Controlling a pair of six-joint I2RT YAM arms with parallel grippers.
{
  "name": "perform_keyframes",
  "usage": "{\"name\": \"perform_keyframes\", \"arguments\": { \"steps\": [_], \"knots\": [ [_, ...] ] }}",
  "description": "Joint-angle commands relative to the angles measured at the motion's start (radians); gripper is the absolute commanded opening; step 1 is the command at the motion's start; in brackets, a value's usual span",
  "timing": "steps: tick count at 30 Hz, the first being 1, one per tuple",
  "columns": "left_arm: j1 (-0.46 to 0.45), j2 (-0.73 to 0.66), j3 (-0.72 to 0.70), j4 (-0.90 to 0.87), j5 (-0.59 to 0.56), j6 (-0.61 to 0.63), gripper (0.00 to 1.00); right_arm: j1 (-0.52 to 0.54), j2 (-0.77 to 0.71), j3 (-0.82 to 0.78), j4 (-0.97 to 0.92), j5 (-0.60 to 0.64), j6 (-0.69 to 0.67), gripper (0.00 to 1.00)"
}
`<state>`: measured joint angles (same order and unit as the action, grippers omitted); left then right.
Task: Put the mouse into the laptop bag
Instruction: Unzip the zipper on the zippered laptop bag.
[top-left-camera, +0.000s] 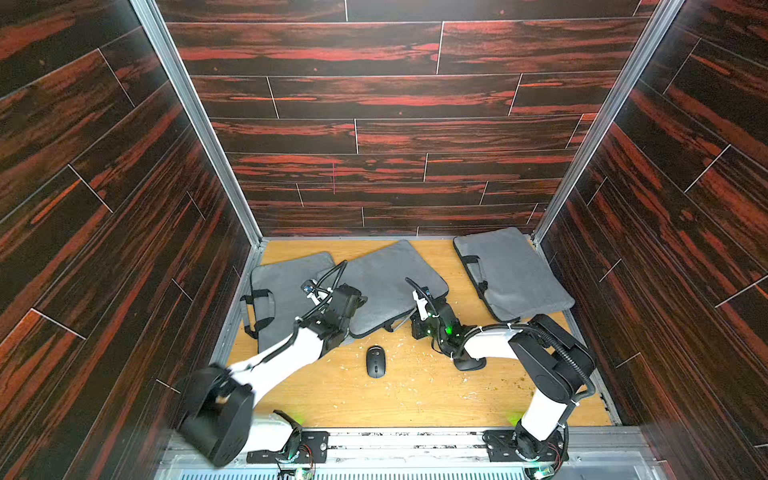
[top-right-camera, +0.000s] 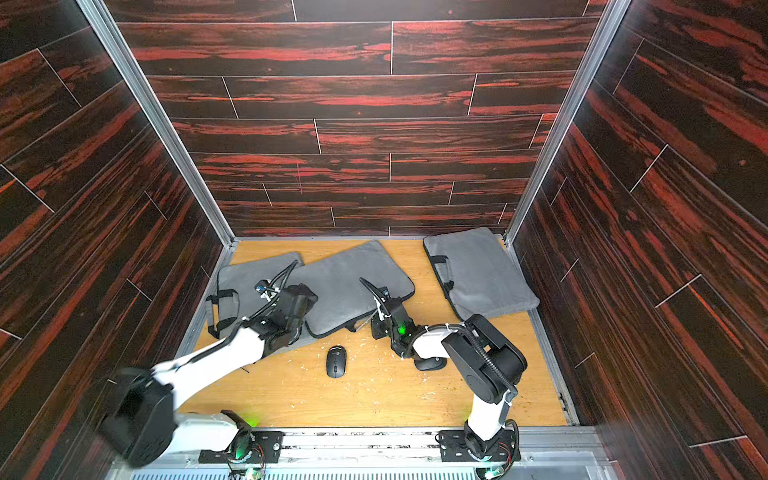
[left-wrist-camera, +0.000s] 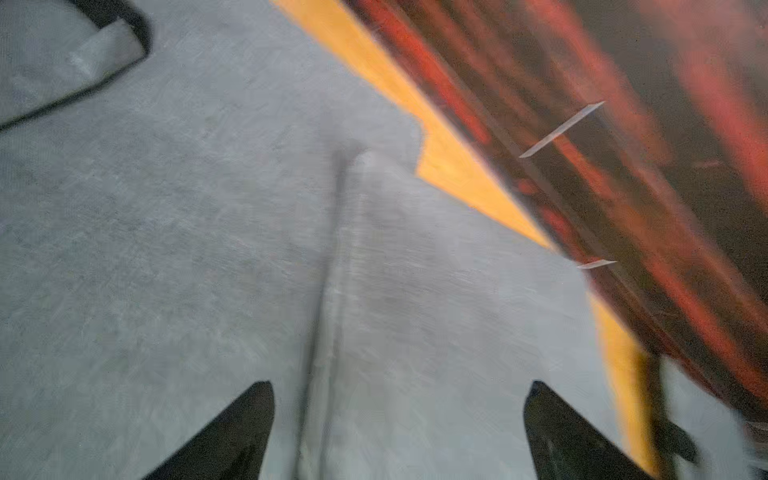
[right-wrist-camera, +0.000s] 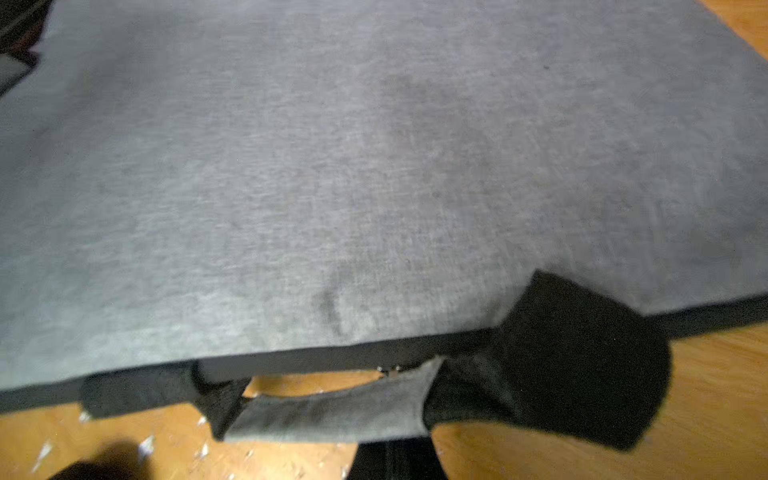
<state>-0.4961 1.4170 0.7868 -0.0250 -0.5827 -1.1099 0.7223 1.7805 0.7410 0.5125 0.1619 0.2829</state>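
Observation:
The black mouse (top-left-camera: 375, 362) (top-right-camera: 336, 362) lies on the wooden table, near the front and between the two arms. Behind it is a grey laptop bag (top-left-camera: 386, 282) (right-wrist-camera: 374, 166), overlapping a second grey bag (top-left-camera: 282, 286) on its left. My left gripper (top-left-camera: 352, 297) (left-wrist-camera: 401, 386) hangs open over the seam where the two bags overlap, with only grey fabric between its fingers. My right gripper (top-left-camera: 417, 328) (right-wrist-camera: 390, 449) is shut at the middle bag's front edge, on its grey handle strap (right-wrist-camera: 328, 415).
Another grey bag (top-left-camera: 513, 274) lies at the back right by the wall. The left bag's black handles (top-left-camera: 259, 309) point to the left wall. White crumbs (top-left-camera: 399, 345) litter the table round the mouse. Dark wood-pattern walls close in three sides.

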Motion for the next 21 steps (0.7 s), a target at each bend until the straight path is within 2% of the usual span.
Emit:
{"name": "perform_keyframes", "arguments": {
  "steps": [1,10,12,13,15,17,19,21],
  "knots": [
    [0.046,0.073,0.031,0.059,0.054,0.012,0.92,0.006,-0.016,-0.017,0.094,-0.063,-0.031,0.00],
    [0.071,0.228,0.111,-0.002,0.000,-0.038,0.90,0.006,-0.021,-0.045,0.132,-0.093,-0.038,0.00],
    [0.074,0.280,0.148,-0.020,0.017,-0.035,0.85,0.006,-0.015,-0.045,0.133,-0.104,-0.037,0.00],
    [0.073,0.302,0.162,-0.024,0.031,-0.037,0.78,0.008,-0.013,-0.048,0.138,-0.112,-0.037,0.00],
    [0.074,0.326,0.174,-0.013,0.069,-0.032,0.50,0.016,-0.015,-0.054,0.156,-0.132,-0.037,0.00],
    [0.073,0.330,0.173,0.002,0.075,-0.039,0.18,0.043,-0.015,-0.050,0.168,-0.151,-0.033,0.00],
    [0.073,0.329,0.168,-0.001,0.063,-0.051,0.04,0.082,-0.005,-0.035,0.181,-0.176,-0.032,0.00],
    [0.073,0.317,0.160,-0.003,0.047,-0.057,0.00,0.136,0.015,0.000,0.177,-0.188,-0.038,0.00]
  ]
}}
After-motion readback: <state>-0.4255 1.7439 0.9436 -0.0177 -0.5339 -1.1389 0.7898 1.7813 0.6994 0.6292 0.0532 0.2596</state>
